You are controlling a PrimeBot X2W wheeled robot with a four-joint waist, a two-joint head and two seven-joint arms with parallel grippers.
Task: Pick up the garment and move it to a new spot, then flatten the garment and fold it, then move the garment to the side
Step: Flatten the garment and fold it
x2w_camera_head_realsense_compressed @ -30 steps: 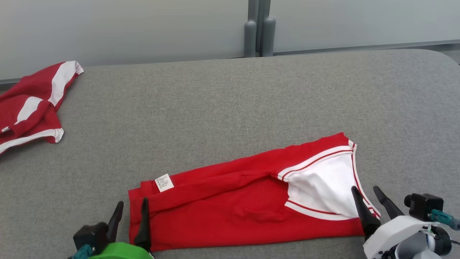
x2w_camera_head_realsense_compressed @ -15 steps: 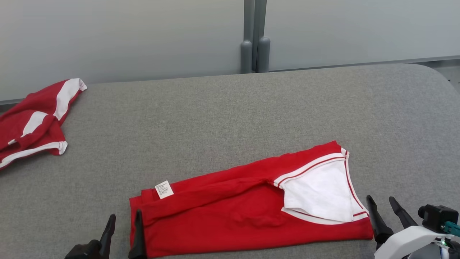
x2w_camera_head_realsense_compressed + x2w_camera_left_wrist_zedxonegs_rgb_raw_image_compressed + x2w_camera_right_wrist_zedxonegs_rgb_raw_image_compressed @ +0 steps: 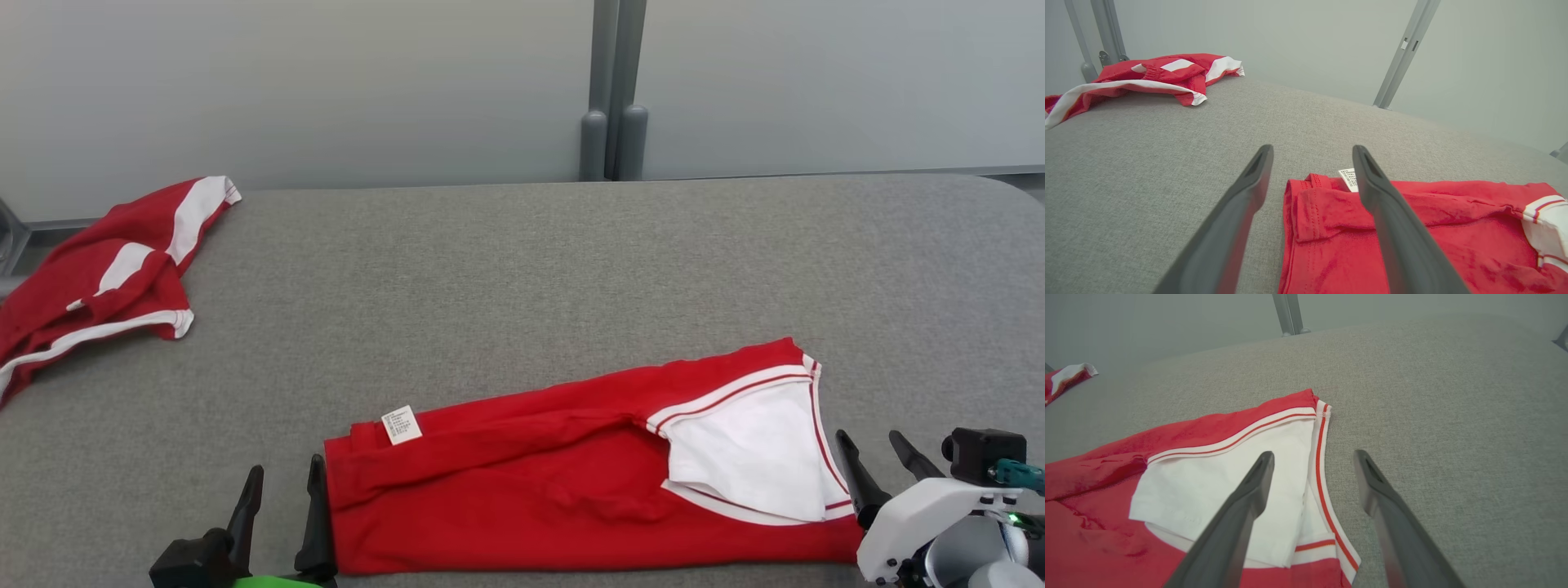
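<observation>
Nearest the robot, the left gripper [image 3: 286, 467] is hovering at the garment's [image 3: 563, 490] left end. Its fingers are standing wide apart with nothing between them. In the left wrist view, one finger is lying over the red cloth and the other over bare table [image 3: 522, 269]. The right gripper [image 3: 869, 437] is likewise gaping and empty at the right end, straddling the white-trimmed edge. Neither is touching the cloth.

The garment is lying on the near part of the table, between the two grippers, already doubled into a long strip. Its long axis is running left to right and slanting, with the right end farther from the robot. The label [image 3: 401, 425] is marking the left end and the white panel [image 3: 759, 457] the right.

It is looking like a light, limp knit that will probably sag and let its layers slide apart. The sounder hold is likely a pinch through every layer at the near corners, on the stitched hem at the left and the ribbed trim at the right.

Farther off, at the table's far left, a second red-and-white garment [image 3: 106, 278] is lying rumpled, well apart.
</observation>
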